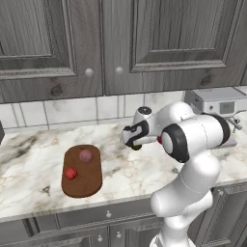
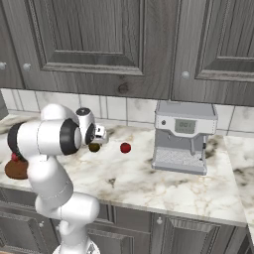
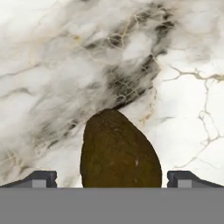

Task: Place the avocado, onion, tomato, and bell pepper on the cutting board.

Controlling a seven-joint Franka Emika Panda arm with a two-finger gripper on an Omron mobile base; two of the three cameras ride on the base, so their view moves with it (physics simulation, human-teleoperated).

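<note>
The gripper hangs straight over the avocado, its two fingers spread wide with one tip on either side of the fruit and not touching it. The avocado lies on the marble counter. This looks like the avocado's pick-up; next the hand must sink and close. Farther off, the tomato waits on the counter, while the onion and bell pepper sit on the cutting board.

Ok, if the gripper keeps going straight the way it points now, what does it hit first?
The avocado. It lies between the open fingertips of the gripper, on the marble counter; how much gap remains is unclear.
</note>
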